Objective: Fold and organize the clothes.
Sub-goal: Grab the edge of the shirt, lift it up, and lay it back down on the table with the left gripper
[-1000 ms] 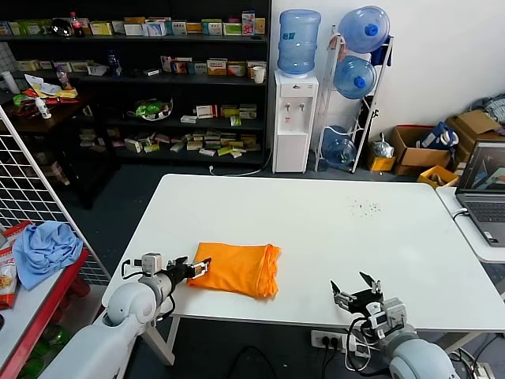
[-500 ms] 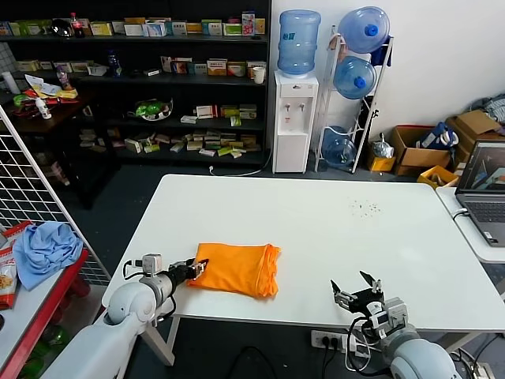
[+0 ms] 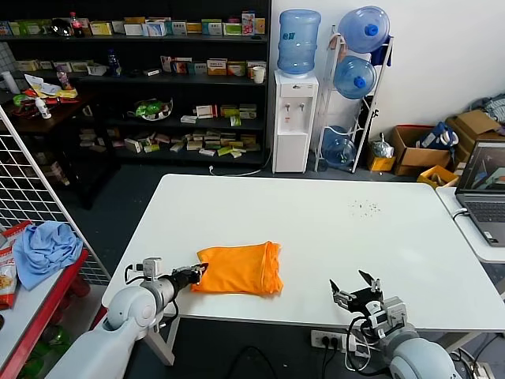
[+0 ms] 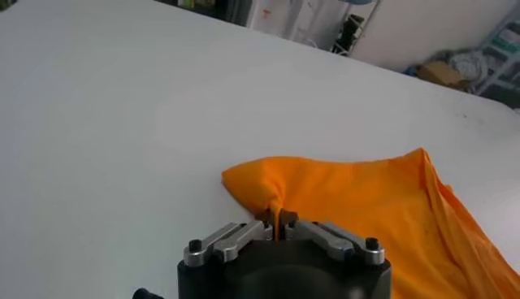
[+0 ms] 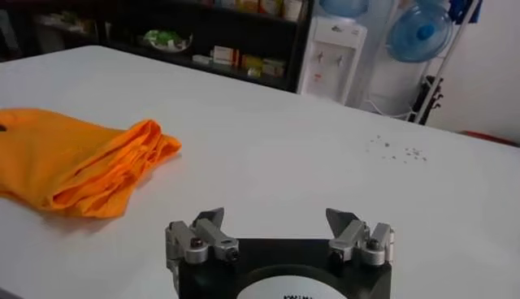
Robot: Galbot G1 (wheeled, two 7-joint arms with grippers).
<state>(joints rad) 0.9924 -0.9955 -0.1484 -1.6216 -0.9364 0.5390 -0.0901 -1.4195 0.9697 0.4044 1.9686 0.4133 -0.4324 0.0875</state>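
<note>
The left gripper [image 3: 199,271] is pinching the middle of the left edge of the folded orange T-shirt [image 3: 241,269], which is lying rightward across the table [image 3: 331,229] front. The right gripper [image 3: 355,287] is waiting open, well apart.

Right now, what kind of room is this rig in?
Probably a lab or office storeroom, not a home: shelves stacked with boxed goods, a water dispenser with spare bottles racked beside it, cardboard boxes on the floor, and a laptop on a side desk.
</note>
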